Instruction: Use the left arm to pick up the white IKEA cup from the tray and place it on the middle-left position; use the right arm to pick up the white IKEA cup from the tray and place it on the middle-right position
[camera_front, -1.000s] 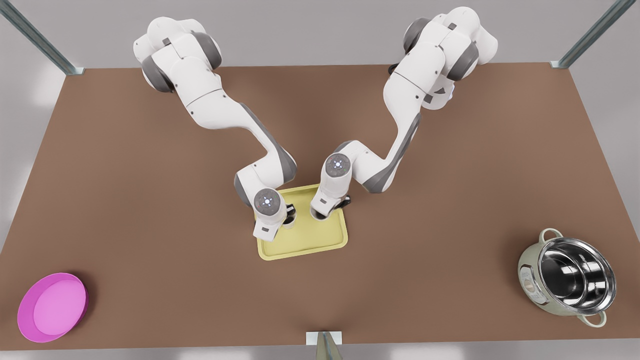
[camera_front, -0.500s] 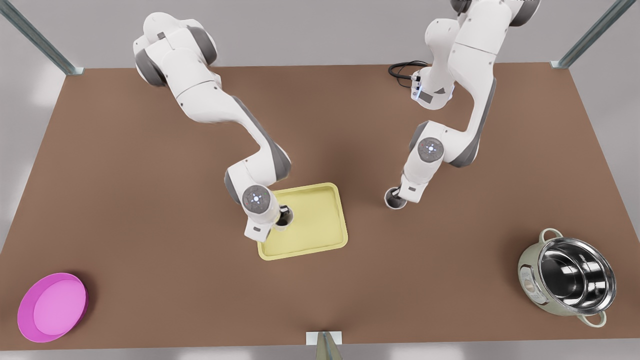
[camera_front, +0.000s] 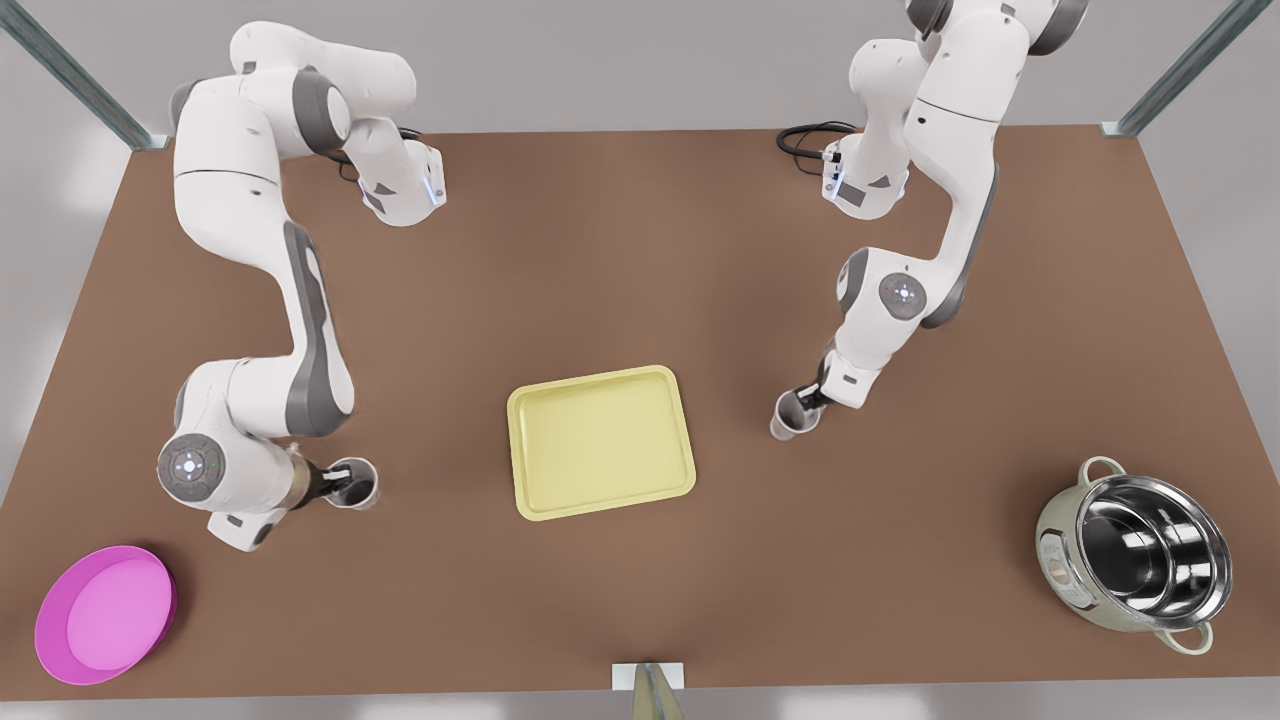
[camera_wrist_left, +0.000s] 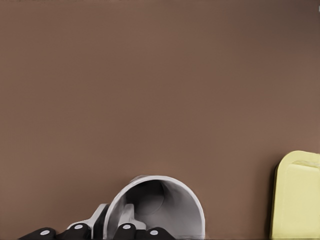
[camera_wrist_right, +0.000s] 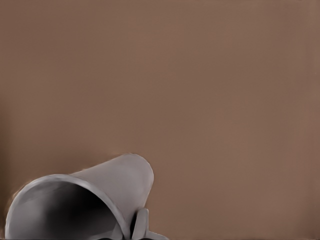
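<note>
- My left cup (camera_front: 356, 484) sits well off the tray (camera_front: 600, 440), over bare brown table (camera_front: 640, 250) on the front view's left, since that patch is its middle-left spot.
- My left gripper (camera_front: 335, 483) pinches its rim, one finger (camera_wrist_left: 131, 220) inside the wall.
- My right cup (camera_front: 790, 414) is beyond the tray's other side, tilted, so I judge it not yet set down.
- My right gripper (camera_front: 812, 397) is clamped on its rim.

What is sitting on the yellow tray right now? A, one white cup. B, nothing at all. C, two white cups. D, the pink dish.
B: the tray lies bare, with one cup in the left gripper and the other cup in the right gripper, both off it over the table.
</note>
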